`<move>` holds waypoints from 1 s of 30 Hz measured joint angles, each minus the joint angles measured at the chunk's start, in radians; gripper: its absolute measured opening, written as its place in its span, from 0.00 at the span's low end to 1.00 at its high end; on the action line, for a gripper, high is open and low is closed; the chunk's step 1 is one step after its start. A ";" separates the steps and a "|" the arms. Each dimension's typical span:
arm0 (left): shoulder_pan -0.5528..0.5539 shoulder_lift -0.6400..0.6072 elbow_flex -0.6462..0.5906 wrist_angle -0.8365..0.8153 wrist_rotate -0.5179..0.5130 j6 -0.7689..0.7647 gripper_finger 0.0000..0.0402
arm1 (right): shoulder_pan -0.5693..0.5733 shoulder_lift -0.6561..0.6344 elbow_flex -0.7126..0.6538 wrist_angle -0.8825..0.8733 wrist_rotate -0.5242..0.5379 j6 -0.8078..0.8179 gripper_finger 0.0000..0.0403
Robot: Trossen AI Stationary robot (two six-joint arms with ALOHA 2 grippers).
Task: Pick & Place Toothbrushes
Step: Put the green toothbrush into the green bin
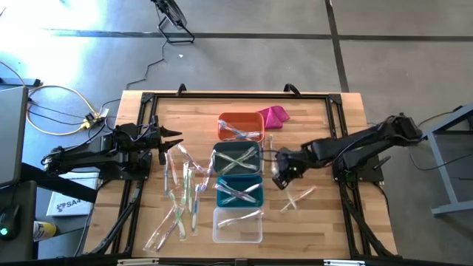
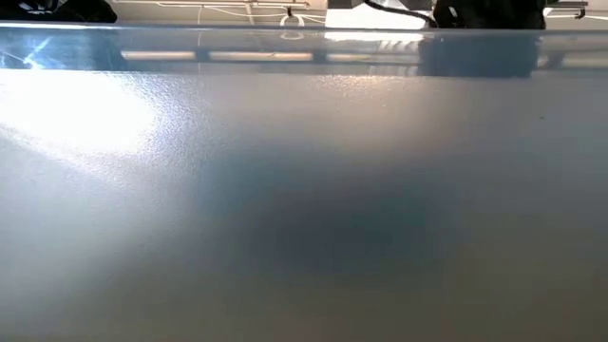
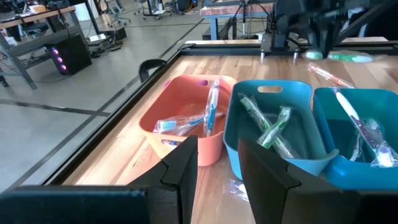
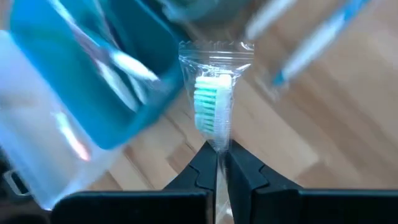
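In the high view four bins stand in a row down the table's middle: orange, grey, teal and clear, each with wrapped toothbrushes inside. Several loose toothbrushes lie on the wood left of the bins, and a few more toothbrushes lie to the right. My right gripper hangs just right of the grey and teal bins, shut on a wrapped green-bristled toothbrush. My left gripper stands open at the table's left, facing the orange bin. My right gripper pinches the wrapped toothbrush between its two fingers, on the neck just behind the bristle head. The fingers slant down from the table's right side. The head and the wrapper's crimped end stick out past the fingertips, above the wood beside the teal bin.
A magenta cloth lump lies at the far side, right of the orange bin. A black frame runs around the tabletop. The low view shows only a blurred grey surface.
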 joint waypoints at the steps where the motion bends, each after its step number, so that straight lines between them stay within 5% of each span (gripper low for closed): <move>1: 0.000 0.000 0.000 0.000 -0.002 0.000 0.28 | -0.012 -0.010 0.008 0.001 0.006 -0.021 0.02; 15: 0.000 0.000 0.000 0.000 -0.017 0.000 0.28 | -0.216 -0.067 0.110 0.046 0.018 -0.414 0.02; 30: 0.000 0.000 0.000 0.000 -0.020 0.019 0.28 | -0.332 -0.067 0.111 0.325 0.042 -0.720 0.02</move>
